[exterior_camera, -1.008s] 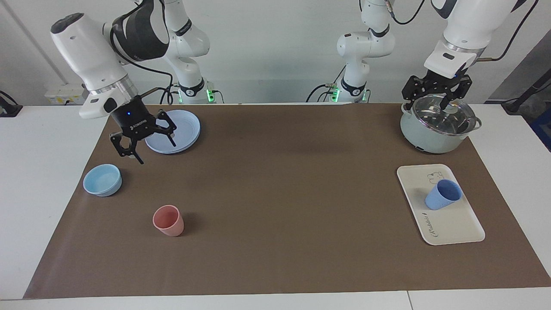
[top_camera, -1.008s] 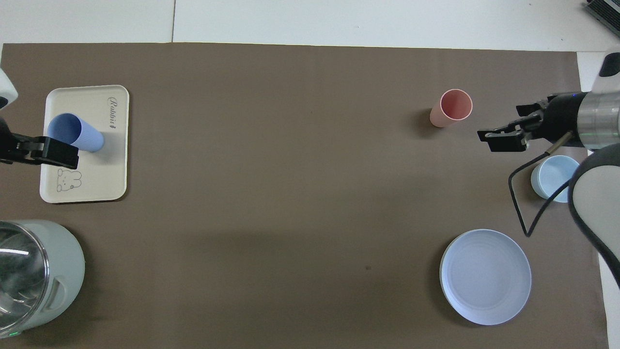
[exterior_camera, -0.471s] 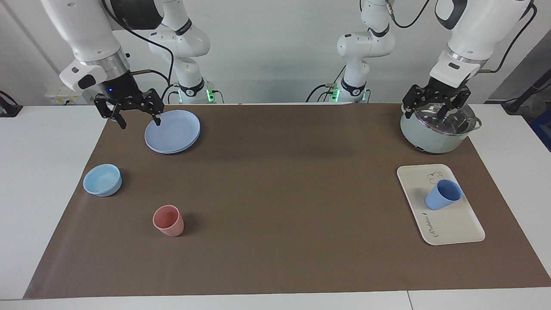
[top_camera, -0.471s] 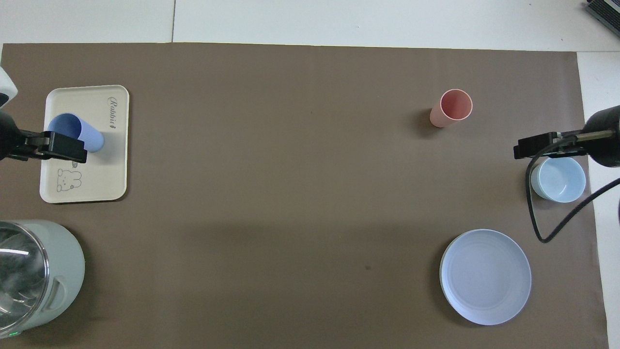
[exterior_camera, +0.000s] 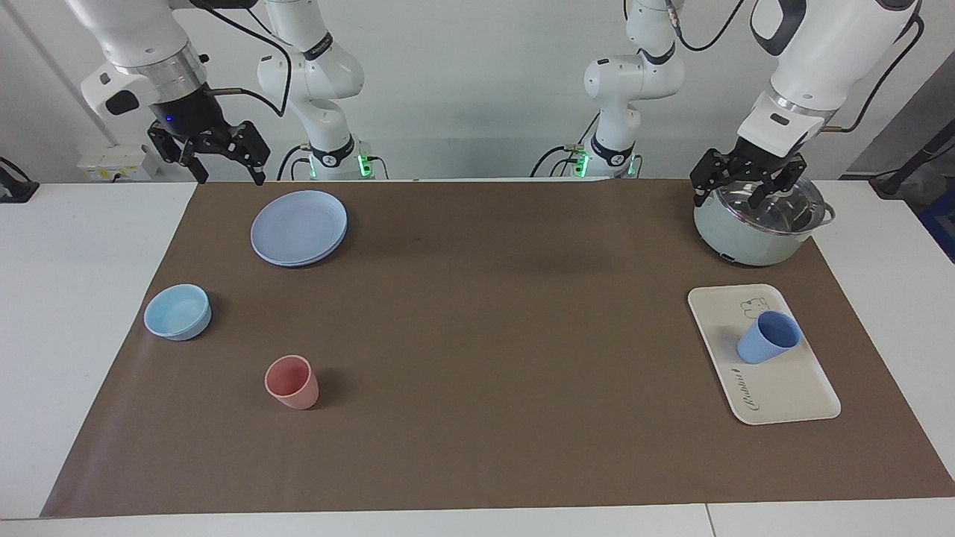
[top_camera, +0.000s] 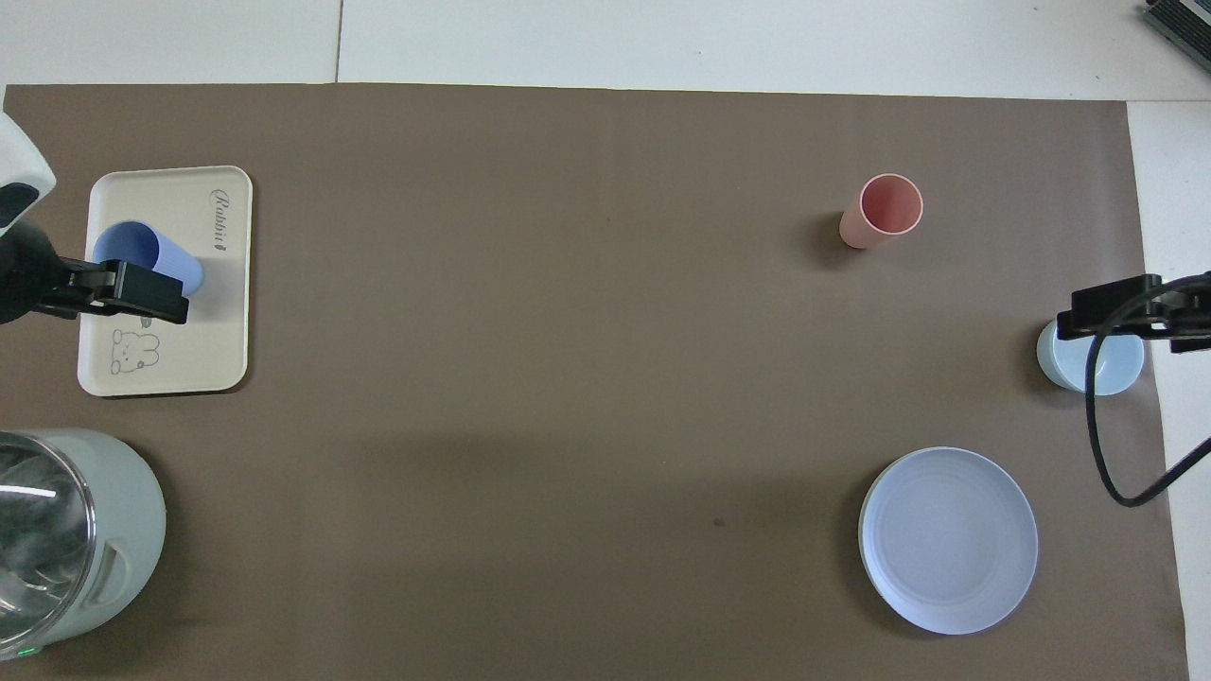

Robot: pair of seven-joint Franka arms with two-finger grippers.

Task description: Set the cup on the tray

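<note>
Facing view shows you the cup [exterior_camera: 768, 337] upright on the tray [exterior_camera: 783, 391], near the table's edge at the left arm's end. Your left hand [exterior_camera: 746, 183] hangs spread and empty near the tray; your right hand [exterior_camera: 209, 149] is spread above the robots' edge.

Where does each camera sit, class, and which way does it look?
Facing view: high across the table, looking at the robots; shows both arms and bases, left claw open near the tray, right claw open, raised.
Overhead view: high above the robots' end, looking steeply down; only parts of the claws show at the side edges.
Shared: cup on tray, pink cup, bowl, plate.
</note>
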